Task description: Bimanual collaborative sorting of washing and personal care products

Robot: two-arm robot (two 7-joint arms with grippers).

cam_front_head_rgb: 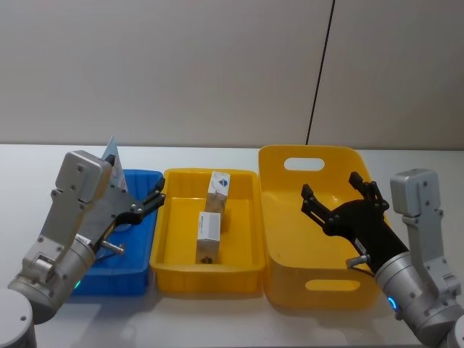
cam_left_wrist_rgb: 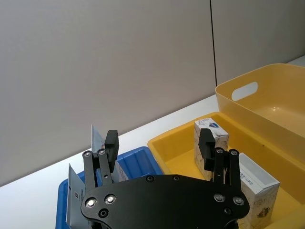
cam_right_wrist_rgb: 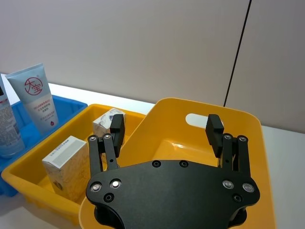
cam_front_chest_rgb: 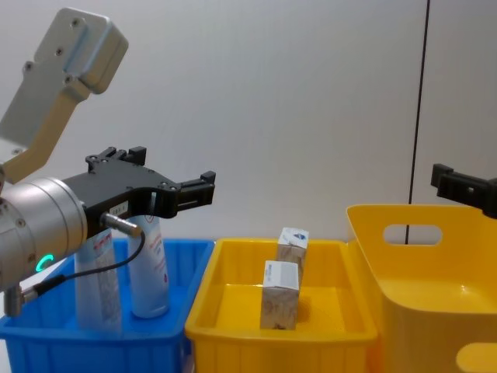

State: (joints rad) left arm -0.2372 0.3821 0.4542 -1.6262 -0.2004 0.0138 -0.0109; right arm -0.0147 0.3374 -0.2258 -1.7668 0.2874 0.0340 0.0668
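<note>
Two pale squeeze tubes (cam_front_chest_rgb: 147, 268) (cam_right_wrist_rgb: 37, 98) with a red logo stand upright in the blue bin (cam_front_head_rgb: 142, 176). Two beige cartons with white tops stand in the middle yellow bin (cam_front_head_rgb: 165, 246): one at the back (cam_front_head_rgb: 218, 191), one nearer the front (cam_front_head_rgb: 209, 235). My left gripper (cam_front_head_rgb: 148, 199) hovers open and empty above the blue bin's right side, just to the right of the tubes (cam_left_wrist_rgb: 97, 143). Over the large yellow bin (cam_front_head_rgb: 275, 156), my right gripper (cam_front_head_rgb: 333, 190) hangs open with nothing between its fingers. The cartons (cam_left_wrist_rgb: 212, 138) also show past the left fingers.
The three bins sit side by side on a white table (cam_front_head_rgb: 217, 156) close to a grey wall. The large yellow bin with handle cut-outs (cam_right_wrist_rgb: 200, 119) holds nothing. A dark seam (cam_front_head_rgb: 319, 72) runs down the wall behind it.
</note>
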